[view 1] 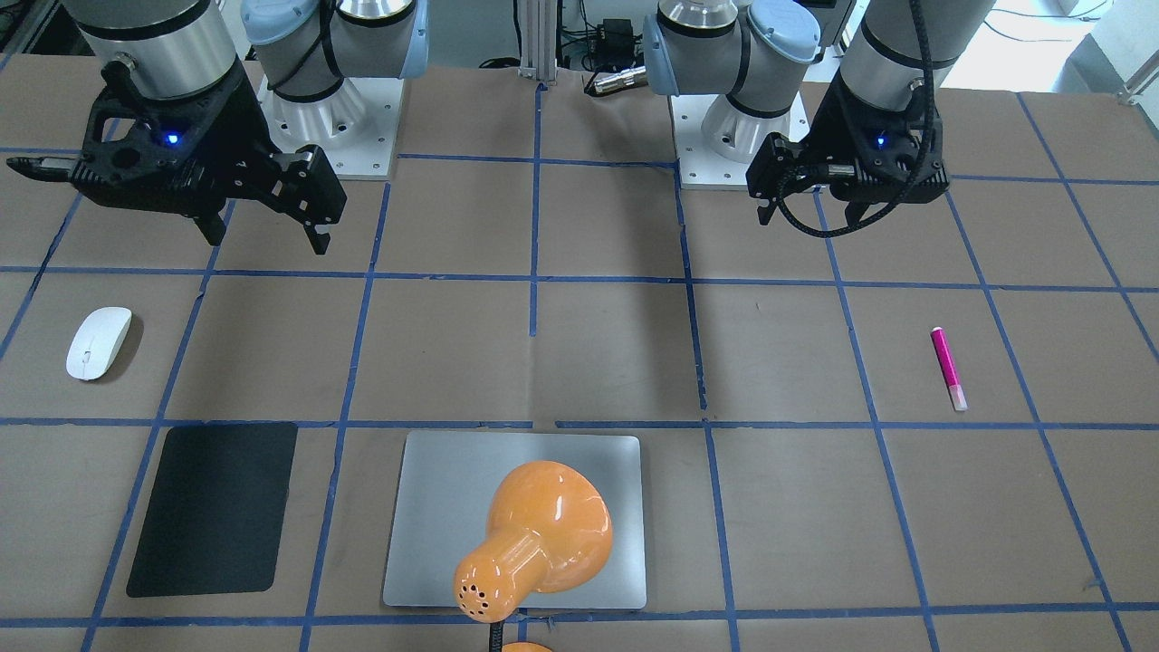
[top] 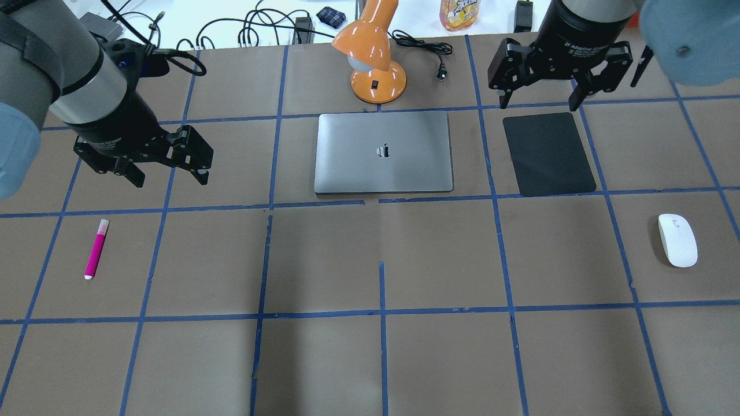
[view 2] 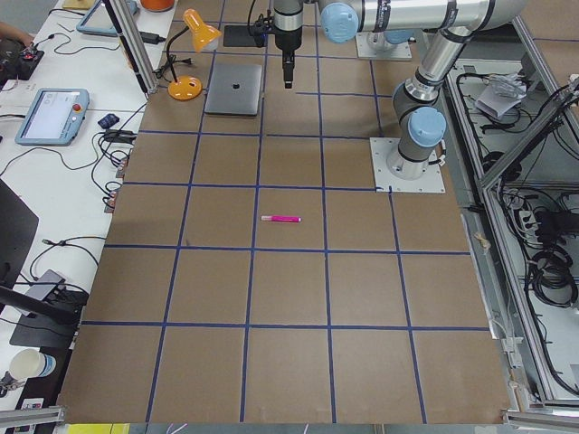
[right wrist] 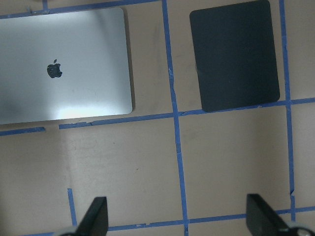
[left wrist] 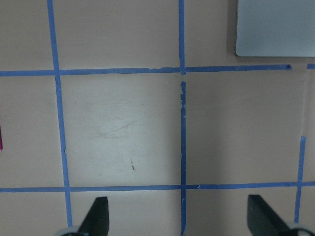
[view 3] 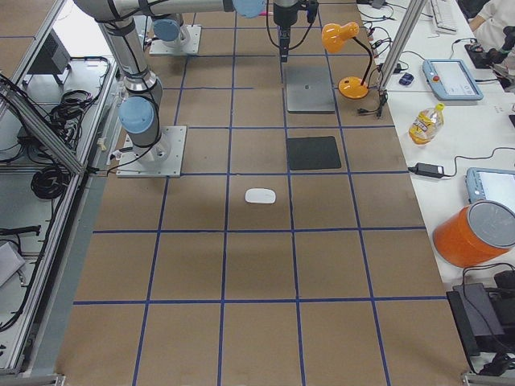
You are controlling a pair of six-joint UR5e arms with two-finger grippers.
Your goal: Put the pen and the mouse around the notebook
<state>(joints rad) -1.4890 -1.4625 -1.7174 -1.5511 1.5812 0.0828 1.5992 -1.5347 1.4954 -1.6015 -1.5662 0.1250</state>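
The silver-grey notebook (top: 383, 151) lies closed at the far middle of the table, partly under the lamp head in the front-facing view (view 1: 435, 507). The magenta pen (top: 96, 249) rests on the table's left side, well to the left of my left gripper (top: 171, 180), which hovers open and empty. Far off on the right side sits the white mouse (top: 677, 240). My right gripper (top: 539, 106) hangs open and empty above bare table in front of the black mat. The right wrist view shows the notebook (right wrist: 64, 64) and the mat beyond that gripper.
A matte black mat (top: 548, 153) lies right of the notebook. An orange desk lamp (top: 370, 58) stands just behind the notebook, its head leaning over it. Cables and a bottle (top: 459, 13) sit beyond the far edge. Blue tape lines grid the brown table.
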